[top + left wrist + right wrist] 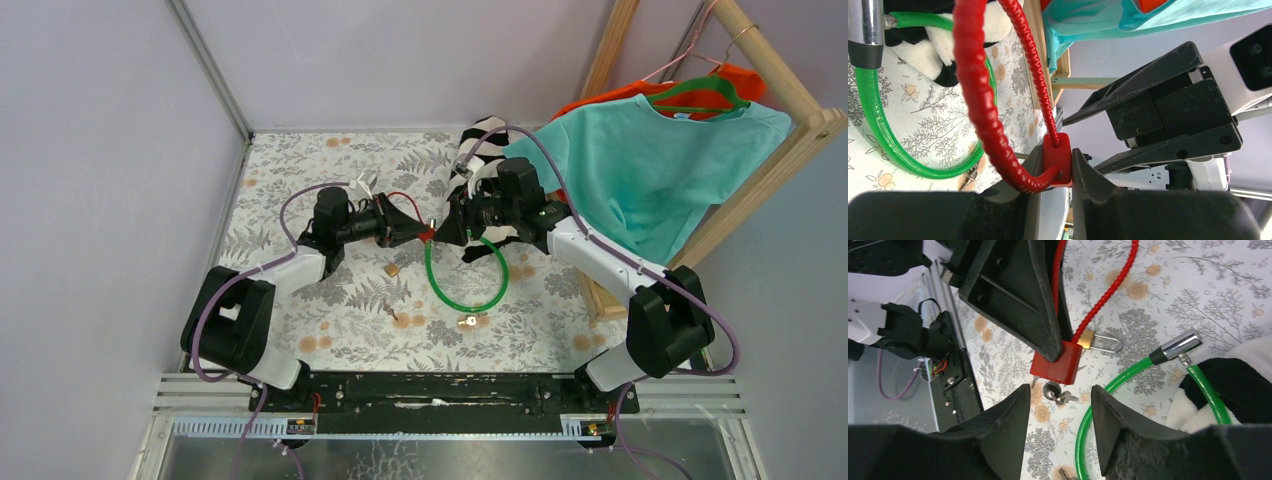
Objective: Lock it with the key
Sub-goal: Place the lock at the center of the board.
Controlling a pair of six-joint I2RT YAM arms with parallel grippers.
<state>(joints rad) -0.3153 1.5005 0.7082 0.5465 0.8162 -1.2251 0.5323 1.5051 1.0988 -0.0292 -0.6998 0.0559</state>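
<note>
My left gripper (1058, 150) is shut on the red lock body (1057, 159), held above the table. The lock's ribbed red cable (975, 90) loops up from the body. In the right wrist view the lock body (1056, 365) hangs from a left finger (1013, 290). A black-headed key (1052, 390) sticks out of its underside, with a ring and a second key (1066, 398). My right gripper (1060, 387) is open, one finger on each side of the key and touching nothing. From above, the two grippers (420, 232) (447, 228) meet tip to tip.
A green cable lock (465, 275) lies looped on the floral cloth, its silver end (1180, 345) near a black-and-white plush toy (480, 140). A small brass padlock (393, 269) and loose keys (470, 321) lie nearby. A wooden rack (770, 150) with a teal shirt (650, 160) stands at the right.
</note>
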